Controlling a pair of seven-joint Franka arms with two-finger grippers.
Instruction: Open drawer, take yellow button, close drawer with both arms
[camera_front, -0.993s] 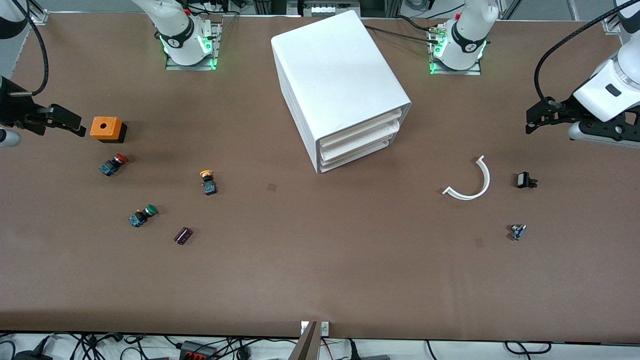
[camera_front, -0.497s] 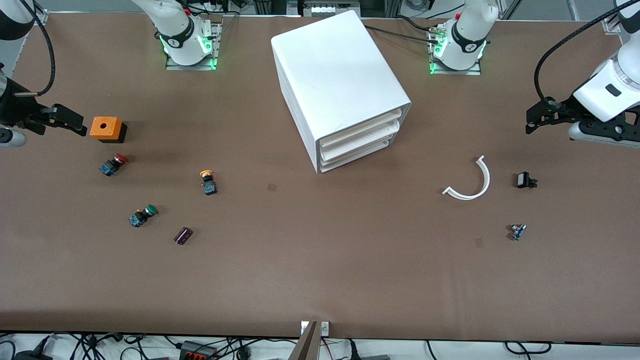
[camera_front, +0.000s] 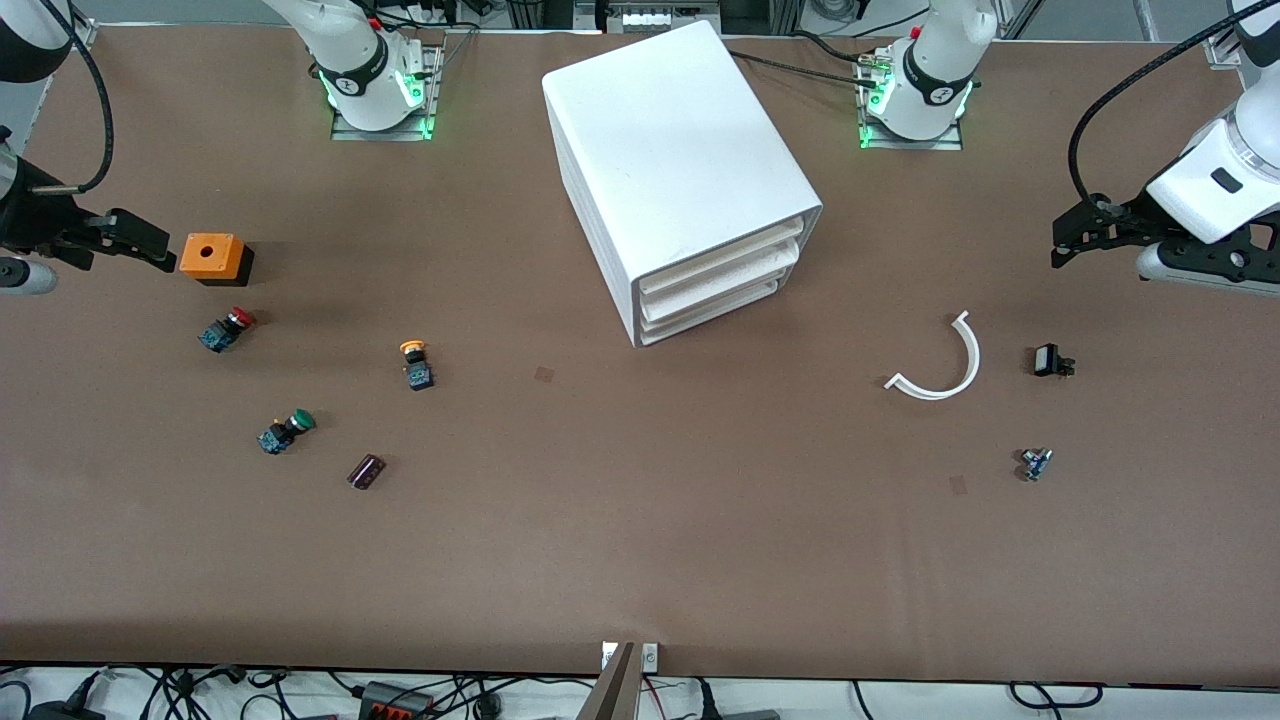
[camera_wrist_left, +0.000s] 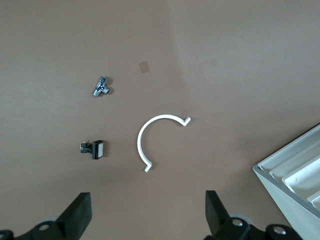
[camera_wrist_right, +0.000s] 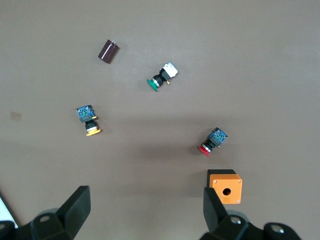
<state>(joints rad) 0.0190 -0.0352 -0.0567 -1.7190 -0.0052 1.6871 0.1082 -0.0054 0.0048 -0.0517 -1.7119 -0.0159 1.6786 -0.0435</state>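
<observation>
No readable brand, label or writing anywhere. Brown matte desk (camera_front: 640, 560), cables and plugs strung along its near edge, metal framing past its top edge.

Near to far, toward the right arm's end: small dark maroon cylinder (camera_front: 366, 471), green-capped button (camera_front: 285, 431), then the button (camera_front: 415, 364) with its orange-yellow cap, lying out on the open desk, well apart from the cabinet. Red-capped button (camera_front: 226, 329) next, orange box (camera_front: 213, 258) with a round hole in its top just farther still.

Toward the left arm's end: small metal fitting (camera_front: 1036, 463), white curved strip (camera_front: 941, 364) and a small black block (camera_front: 1050, 361) beside it.

White cabinet (camera_front: 675, 170) at mid-desk toward the top edge, three drawers stacked in its front, the drawer (camera_front: 716, 288) pushed in like the others. Nothing standing between the button and the cabinet.

Right end effector (camera_front: 135, 240) up by the desk's end beside the orange box, fingers (camera_wrist_right: 75, 206) spread wide, empty. Left end effector (camera_front: 1085, 232) over the opposite end, fingers (camera_wrist_left: 77, 214) likewise wide apart, holding nothing.
</observation>
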